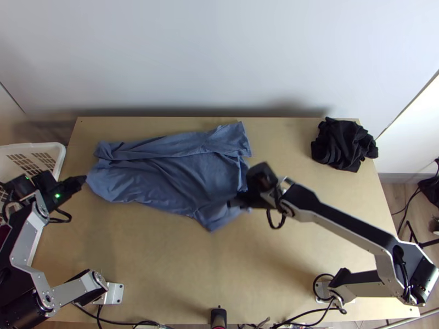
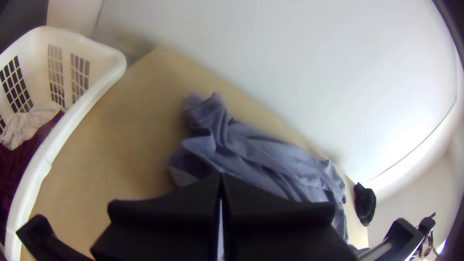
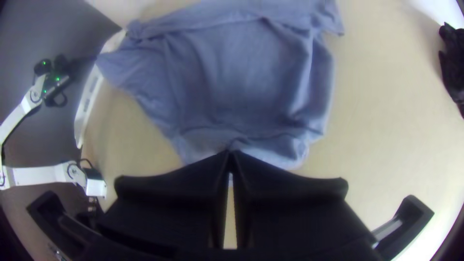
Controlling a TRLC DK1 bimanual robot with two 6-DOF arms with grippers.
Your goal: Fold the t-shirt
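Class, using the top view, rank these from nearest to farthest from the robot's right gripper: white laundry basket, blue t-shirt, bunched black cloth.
From the right gripper:
1. Blue t-shirt: at its fingertips, mid-table.
2. Bunched black cloth: far right part of the table.
3. White laundry basket: beyond the table's left edge.

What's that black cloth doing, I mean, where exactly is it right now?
In the top view, the black cloth lies bunched at the table's far right corner, right of the blue shirt.
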